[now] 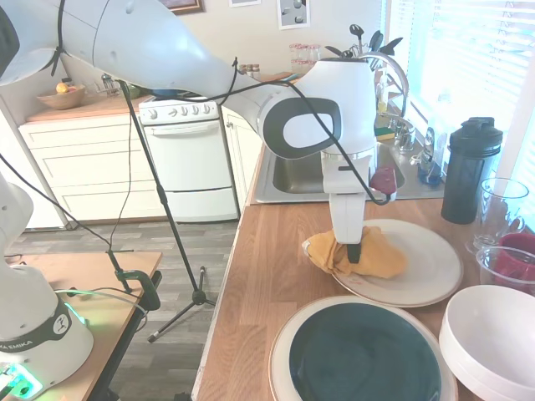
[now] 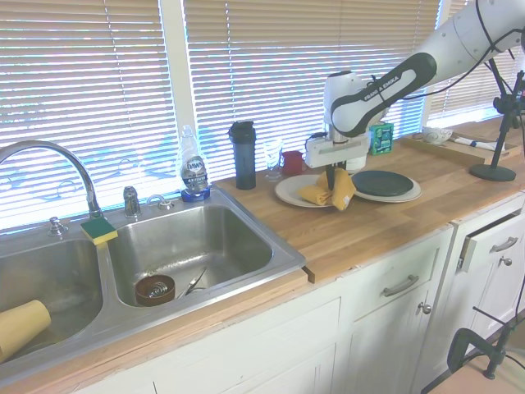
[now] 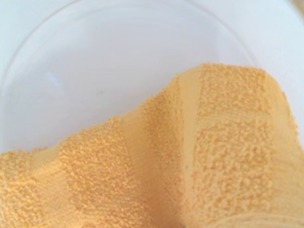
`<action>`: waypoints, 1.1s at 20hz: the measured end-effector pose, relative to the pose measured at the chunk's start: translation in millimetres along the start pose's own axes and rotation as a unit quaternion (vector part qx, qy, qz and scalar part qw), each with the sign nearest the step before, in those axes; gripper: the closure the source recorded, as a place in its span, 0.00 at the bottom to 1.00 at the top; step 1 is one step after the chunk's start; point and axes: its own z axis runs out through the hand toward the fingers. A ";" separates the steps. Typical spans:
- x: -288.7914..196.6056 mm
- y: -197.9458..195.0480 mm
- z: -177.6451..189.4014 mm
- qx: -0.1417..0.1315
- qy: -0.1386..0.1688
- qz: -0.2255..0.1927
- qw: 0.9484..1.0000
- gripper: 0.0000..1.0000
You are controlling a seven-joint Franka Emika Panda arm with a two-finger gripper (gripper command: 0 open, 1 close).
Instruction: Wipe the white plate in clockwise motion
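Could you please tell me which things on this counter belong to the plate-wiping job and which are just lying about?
Part of the job:
- white plate
- yellow cloth, held on the plate's rim
- gripper, shut on the cloth

Just lying about:
- teal-centred plate
- white bowl
- black shaker bottle
- dish soap bottle
- green-and-yellow sponge

You were looking at a kitchen: a butcher-block counter (image 2: 369, 230) over white cabinets (image 2: 271, 345), a steel double sink (image 2: 189, 250) under slatted window blinds (image 2: 246, 74) bright with daylight, a white stove (image 1: 188, 159), and grey plank floor (image 1: 167, 251).
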 end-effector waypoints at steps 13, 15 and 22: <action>-27.6 -38.1 -0.6 0.021 -0.017 0.015 1.000 1.00; -20.6 -48.4 5.3 0.024 -0.016 0.021 0.999 1.00; 17.4 -71.2 13.0 0.039 -0.003 0.045 0.998 1.00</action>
